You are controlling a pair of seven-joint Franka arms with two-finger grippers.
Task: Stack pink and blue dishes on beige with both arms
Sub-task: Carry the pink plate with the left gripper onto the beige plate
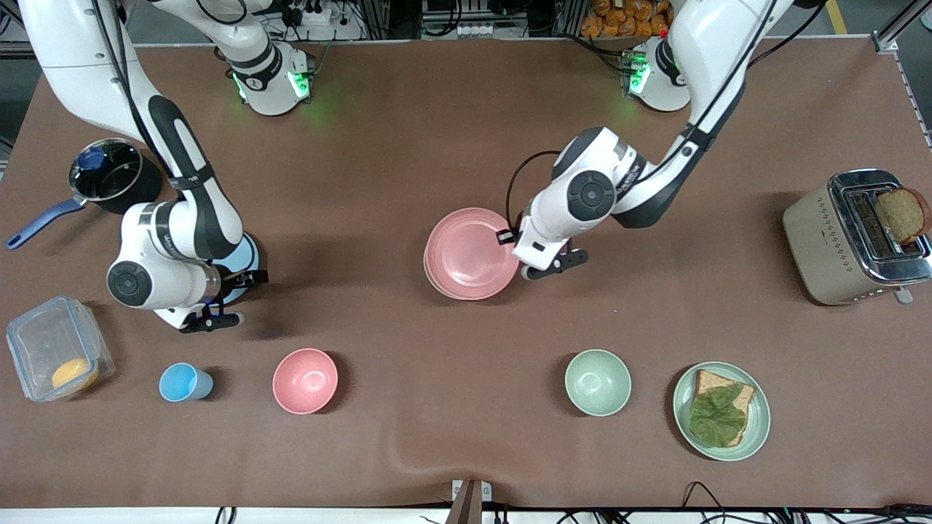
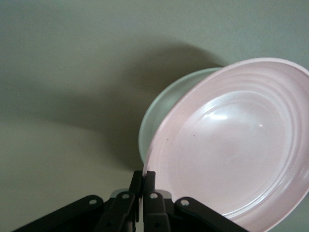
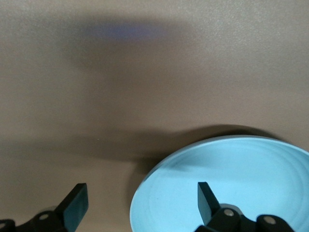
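Note:
The pale pink plate (image 1: 466, 251) sits over the cream-beige plate (image 1: 429, 275) in the middle of the table; only a thin beige edge shows. My left gripper (image 1: 507, 237) is shut on the pink plate's rim. In the left wrist view the pink plate (image 2: 231, 145) tilts up from the beige plate (image 2: 161, 108), pinched in my left gripper (image 2: 143, 175). The light blue plate (image 1: 247, 256) lies toward the right arm's end, mostly hidden under that arm. My right gripper (image 1: 251, 277) is open at its rim. In the right wrist view the blue plate (image 3: 231, 183) has its edge between the fingers of my right gripper (image 3: 141, 191).
A pot with a blue handle (image 1: 109, 175) and a clear box (image 1: 58, 349) stand at the right arm's end. Nearer the camera are a blue cup (image 1: 182, 382), pink bowl (image 1: 306, 380), green bowl (image 1: 597, 382) and green plate with bread (image 1: 721, 411). A toaster (image 1: 852, 236) stands at the left arm's end.

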